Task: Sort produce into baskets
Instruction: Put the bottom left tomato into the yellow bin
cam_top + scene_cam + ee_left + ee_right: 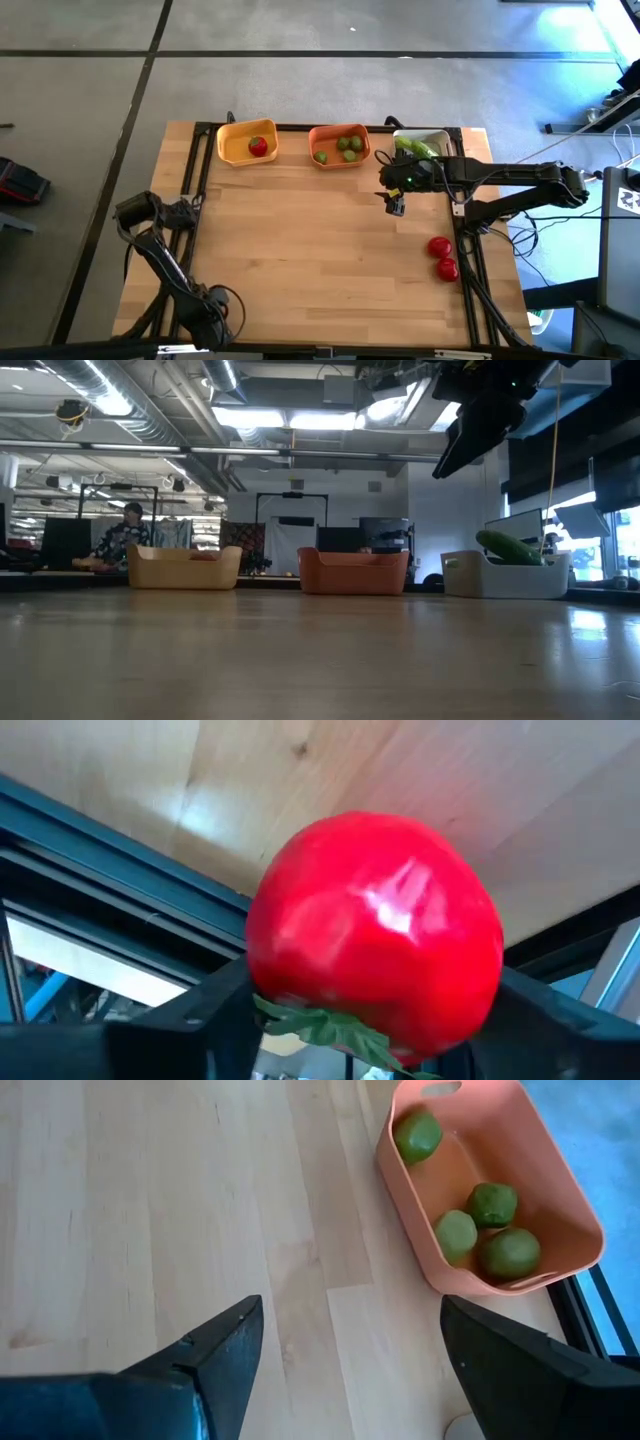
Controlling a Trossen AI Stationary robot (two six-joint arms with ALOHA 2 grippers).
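My left gripper point(188, 211) is at the table's left edge, shut on a red tomato point(375, 930) that fills the left wrist view; the high view does not show this tomato. My right gripper point(396, 206) hangs open and empty above the table, just near of the orange basket point(340, 146), which holds several limes point(480, 1230). The yellow basket point(247, 142) holds one tomato point(258, 146). The white basket point(422, 145) holds cucumbers point(510, 547). Two tomatoes point(438, 246) point(447, 268) lie on the table near its right edge. My left gripper pinches the tomato between its two fingers point(200, 1015), on two opposite sides of its round body point(270, 970). The green leafy calyx point(330, 1030) faces back toward the wrist. The table's wood and dark edge frame show beyond the tomato.
The three baskets stand in a row along the table's far edge. A dark metal frame point(195, 170) runs along the table's left, far and right edges. Bare wood point(310, 260) lies in the middle and near part. A person point(125, 535) shows far behind the table.
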